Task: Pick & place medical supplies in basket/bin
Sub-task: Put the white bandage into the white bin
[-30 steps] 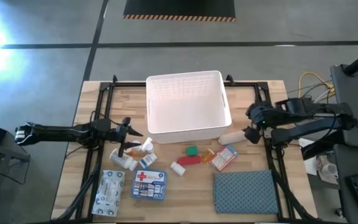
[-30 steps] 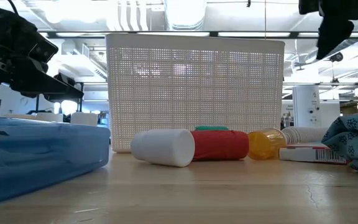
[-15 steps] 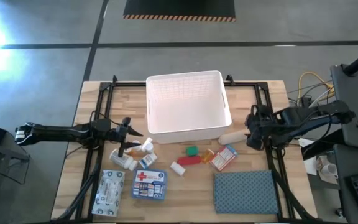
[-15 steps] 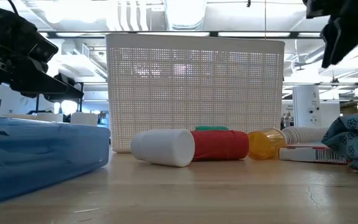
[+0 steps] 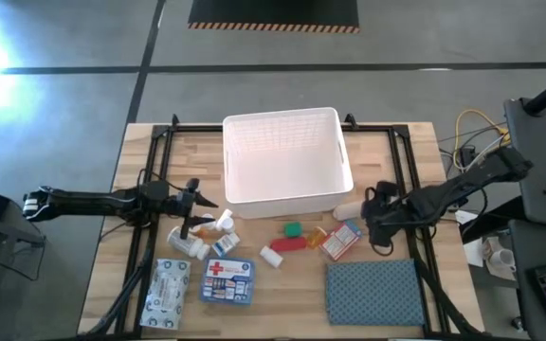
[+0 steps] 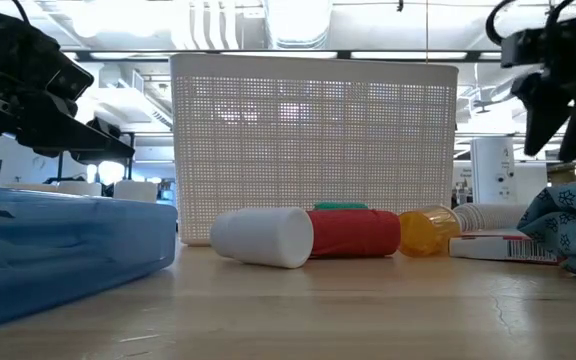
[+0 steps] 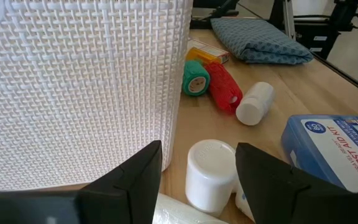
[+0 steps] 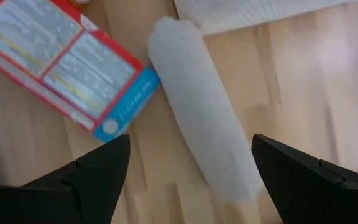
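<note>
The white gridded basket point(image 5: 282, 161) stands at the table's far middle. Supplies lie on the table in front of it: white pill bottles point(image 5: 202, 242), a blue first-aid box point(image 5: 228, 281), a white patterned packet point(image 5: 167, 286), a red pack point(image 5: 287, 246), a green one point(image 5: 293, 229), a red-and-blue box point(image 5: 342, 240) and a white roll point(image 5: 354, 206). My left gripper point(image 5: 197, 210) is open, its fingers either side of a white bottle point(image 7: 210, 171) without touching it. My right gripper point(image 8: 191, 144) is open above the white roll point(image 8: 204, 149).
A folded blue-grey cloth point(image 5: 373, 289) lies at the near right corner. Black rails point(image 5: 152, 189) run along the table's left and right sides. The basket wall point(image 7: 73, 87) stands close beside my left gripper. Bare wood shows at the near middle.
My right gripper has moved down and toward the table's near edge, from beside the basket's right wall to just over the white roll, staying open. My left arm and all the supplies have kept still.
</note>
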Tool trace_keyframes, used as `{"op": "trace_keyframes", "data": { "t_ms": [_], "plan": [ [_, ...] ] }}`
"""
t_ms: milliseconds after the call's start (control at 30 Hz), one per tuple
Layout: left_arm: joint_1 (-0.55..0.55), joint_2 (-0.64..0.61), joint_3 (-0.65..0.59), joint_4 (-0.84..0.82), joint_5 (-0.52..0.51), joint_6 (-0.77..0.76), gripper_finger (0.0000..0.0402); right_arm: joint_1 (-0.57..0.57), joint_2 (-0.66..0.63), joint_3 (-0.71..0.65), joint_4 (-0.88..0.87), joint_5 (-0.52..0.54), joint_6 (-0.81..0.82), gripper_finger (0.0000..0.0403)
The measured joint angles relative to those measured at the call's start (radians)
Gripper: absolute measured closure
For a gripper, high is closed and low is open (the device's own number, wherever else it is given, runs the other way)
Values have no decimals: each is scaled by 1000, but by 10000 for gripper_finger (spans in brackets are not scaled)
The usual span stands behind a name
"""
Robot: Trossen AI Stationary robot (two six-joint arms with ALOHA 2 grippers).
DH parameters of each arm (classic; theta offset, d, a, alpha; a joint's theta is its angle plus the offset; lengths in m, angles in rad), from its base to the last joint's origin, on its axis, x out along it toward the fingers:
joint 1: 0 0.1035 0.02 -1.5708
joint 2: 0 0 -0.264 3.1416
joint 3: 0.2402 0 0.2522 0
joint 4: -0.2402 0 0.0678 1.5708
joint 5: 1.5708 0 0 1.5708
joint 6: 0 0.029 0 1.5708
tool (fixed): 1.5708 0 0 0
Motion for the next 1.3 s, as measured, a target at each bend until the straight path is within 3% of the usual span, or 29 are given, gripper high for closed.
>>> {"op": "trace_keyframes", "data": {
  "t_ms": [233, 467, 633, 1133, 1300],
  "plan": [
    [0, 0, 0, 0, 0, 0, 215, -5, 80, -68, 116, 14, -22, 76],
    [0, 0, 0, 0, 0, 0, 215, -42, 143, -73, 148, 164, 83, 76],
    [0, 0, 0, 0, 0, 0, 215, -88, 187, -123, 283, 64, -40, 76],
    [0, 0, 0, 0, 0, 0, 215, -189, 308, -176, 316, 100, 35, 79],
    [0, 0, 0, 0, 0, 0, 215, -189, 299, -179, 335, 73, 22, 133]
  ]
}}
